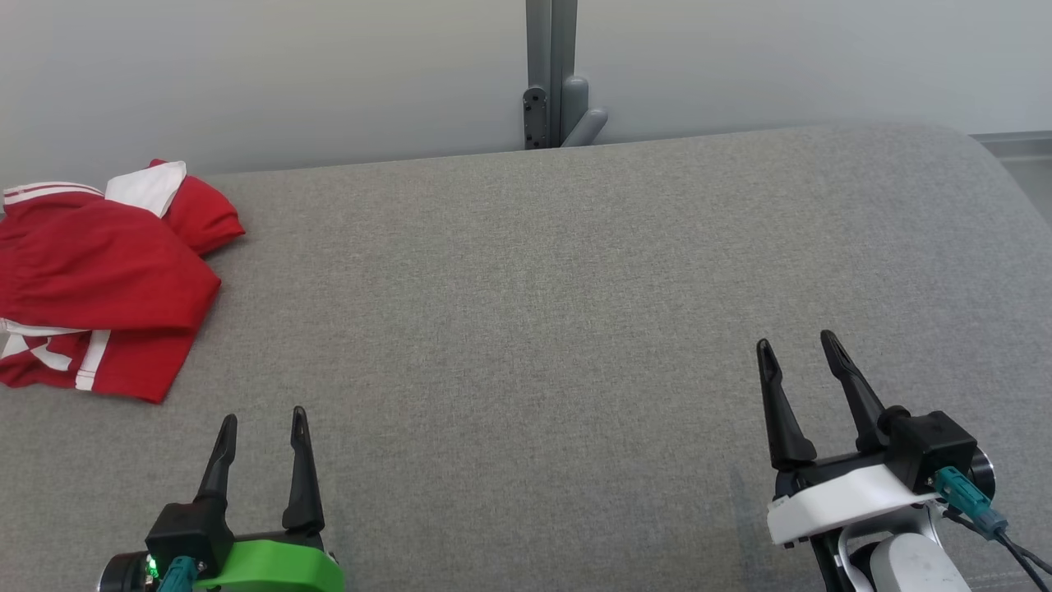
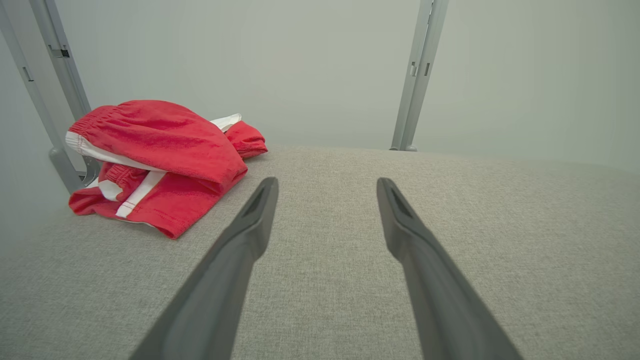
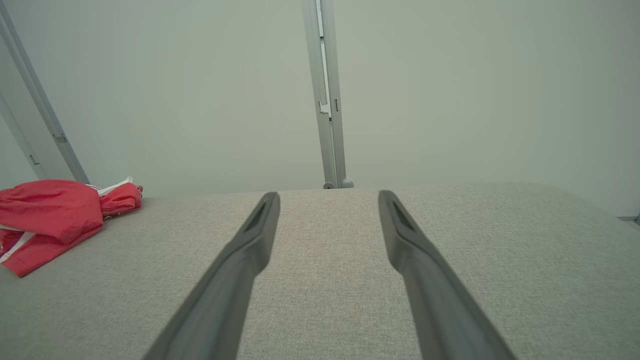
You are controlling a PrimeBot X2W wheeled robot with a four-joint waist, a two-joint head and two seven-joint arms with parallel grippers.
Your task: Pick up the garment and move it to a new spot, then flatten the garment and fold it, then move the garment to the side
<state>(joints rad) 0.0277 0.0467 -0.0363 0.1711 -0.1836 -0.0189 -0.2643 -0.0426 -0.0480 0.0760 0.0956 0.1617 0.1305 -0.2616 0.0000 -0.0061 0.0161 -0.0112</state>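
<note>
Because the red garment lies bunched at the grey tabletop's far left, well apart from both, the left pincer and right pincer hover released and empty, apparently ready for pickup.

Left pincer: black tapered fingers, green bracket, teal plug. Right pincer: white bracket, teal plug with black cable, pale forearm.

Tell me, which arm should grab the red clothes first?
Probably the left. The garment lies at the far left, just ahead of the left gripper, whose fingers are open and empty. The right gripper is much farther away across the grey surface.
</note>
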